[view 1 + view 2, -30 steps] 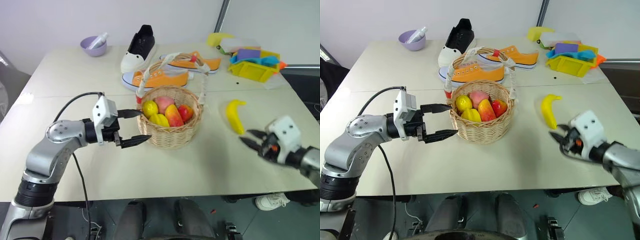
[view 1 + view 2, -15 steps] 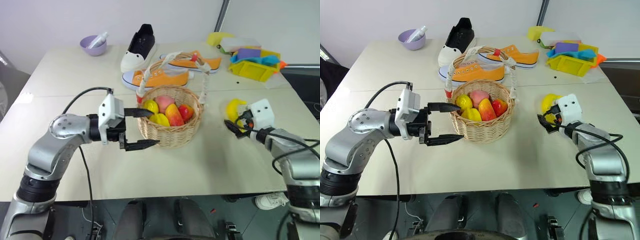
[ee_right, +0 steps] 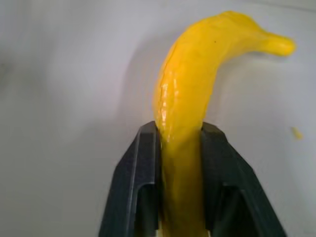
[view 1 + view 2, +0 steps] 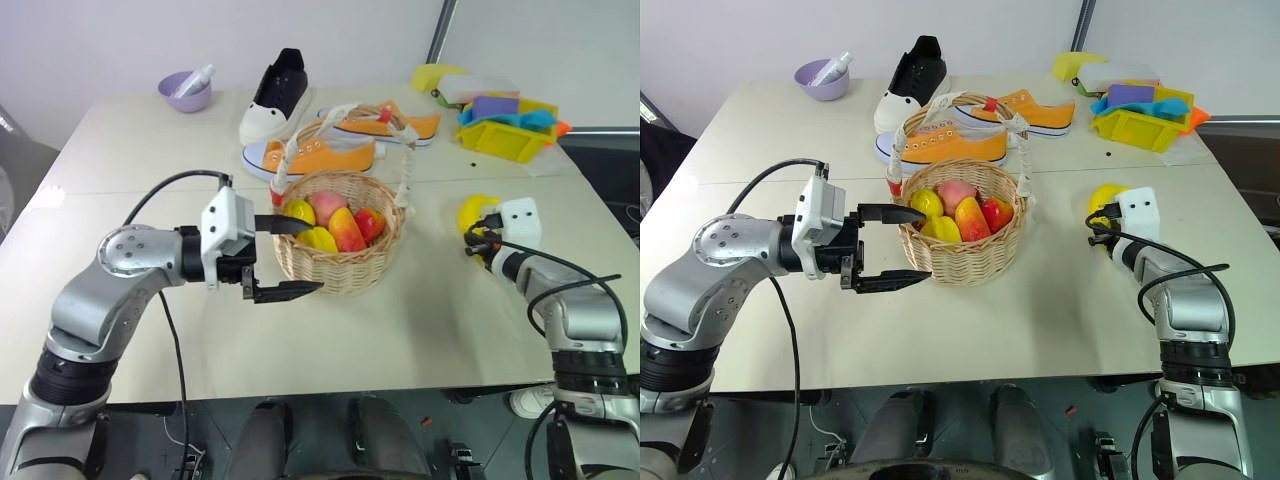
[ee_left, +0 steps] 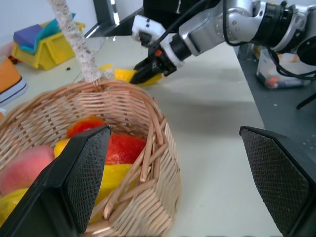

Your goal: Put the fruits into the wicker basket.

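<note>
The wicker basket (image 4: 345,272) stands mid-table, its cloth-wrapped handle (image 4: 345,108) arching over it. Inside lie several fruits, among them a red-to-yellow mango (image 4: 347,231). My left gripper (image 4: 314,257) is open at the basket's left side, one finger over the rim and the other in front of the basket, clear of the wall. To the right the yellow banana (image 3: 190,94) lies on the table, and my right gripper (image 3: 180,129) is shut on its near end. In the left eye view the banana (image 4: 472,212) sticks out beyond the right gripper (image 4: 480,243).
Behind the basket lie two orange sneakers (image 4: 320,155) (image 4: 385,122) and a black-and-white sneaker (image 4: 275,95). A purple bowl (image 4: 185,90) sits at the back left. A yellow tray (image 4: 500,138) with coloured items stands at the back right.
My right arm reached forward from the front right to the banana and its fingers shut on it. My left gripper shifted slightly toward the basket, then held still.
</note>
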